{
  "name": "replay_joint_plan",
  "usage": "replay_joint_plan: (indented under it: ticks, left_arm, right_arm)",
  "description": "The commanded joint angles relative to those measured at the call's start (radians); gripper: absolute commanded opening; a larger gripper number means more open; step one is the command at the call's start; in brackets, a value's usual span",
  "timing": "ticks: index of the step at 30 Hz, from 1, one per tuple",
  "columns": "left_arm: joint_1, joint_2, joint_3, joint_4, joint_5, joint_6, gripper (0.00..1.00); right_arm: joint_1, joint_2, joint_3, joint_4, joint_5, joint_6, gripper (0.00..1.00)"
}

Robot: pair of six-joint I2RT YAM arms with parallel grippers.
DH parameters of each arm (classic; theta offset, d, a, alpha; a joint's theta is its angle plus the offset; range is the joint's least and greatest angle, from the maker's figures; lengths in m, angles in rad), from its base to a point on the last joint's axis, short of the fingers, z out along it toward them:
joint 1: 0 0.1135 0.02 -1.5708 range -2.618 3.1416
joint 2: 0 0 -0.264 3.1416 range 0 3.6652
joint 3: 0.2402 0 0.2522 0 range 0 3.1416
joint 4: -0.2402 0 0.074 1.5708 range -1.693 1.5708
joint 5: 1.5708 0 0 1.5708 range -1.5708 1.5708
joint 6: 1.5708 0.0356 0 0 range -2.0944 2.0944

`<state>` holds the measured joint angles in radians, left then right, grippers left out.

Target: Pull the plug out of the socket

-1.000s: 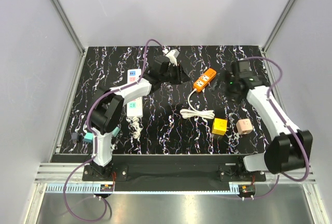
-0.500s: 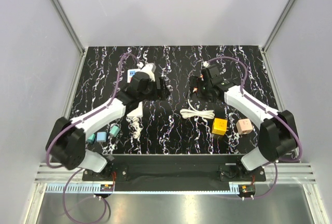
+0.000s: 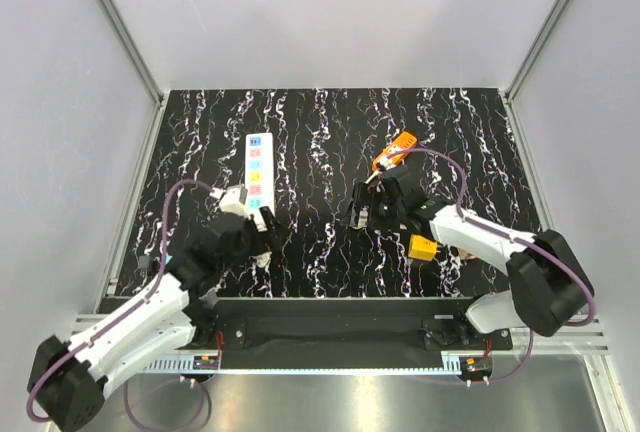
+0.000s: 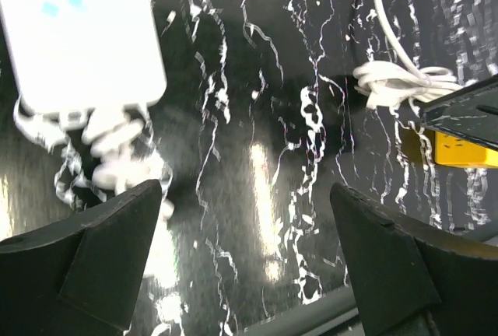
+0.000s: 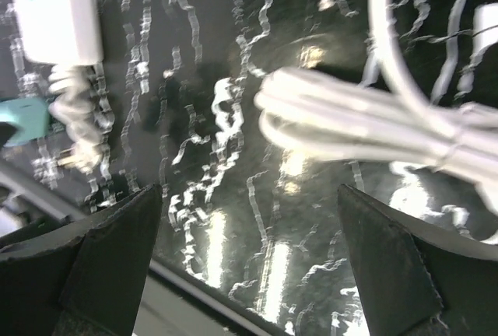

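Note:
The socket point(image 3: 258, 170) is a long white strip with a row of coloured squares, lying flat at left centre. Its near end point(image 4: 78, 33) and its coiled white cord point(image 4: 109, 149) show in the left wrist view. The yellow block under my right arm is a plug. My left gripper point(image 3: 262, 226) hovers just off the strip's near end, open, with only bare table between its fingers point(image 4: 243, 196). My right gripper point(image 3: 361, 214) is open too point(image 5: 249, 196), low over the table beside a bundled white cable point(image 5: 366, 126).
An orange power strip point(image 3: 396, 148) lies at back right, its white cable running toward the bundle point(image 4: 405, 83). A yellow block point(image 3: 424, 248) sits under the right arm. A teal piece point(image 5: 23, 118) lies near the front left. The table's front edge is close to both grippers.
The left arm drew back from over the table's centre to the near left and its jaws opened. The right arm swung in and toward the near centre, jaws still open.

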<state>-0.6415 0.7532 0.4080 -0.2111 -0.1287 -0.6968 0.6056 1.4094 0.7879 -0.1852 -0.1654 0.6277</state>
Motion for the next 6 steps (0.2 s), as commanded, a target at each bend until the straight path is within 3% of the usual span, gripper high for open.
replay_joint_plan:
  ticks: [1,6]
  left_arm:
    - [-0.006,-0.162,-0.082,0.024,-0.023,-0.088,0.99]
    - [-0.007,-0.466,-0.194,0.042,0.033,-0.150,0.99]
  right_arm:
    - [0.016,-0.116,-0.084,0.133,-0.037,0.070,1.00]
    - [0.016,-0.310,-0.274,0.370,-0.172,0.142,1.00]
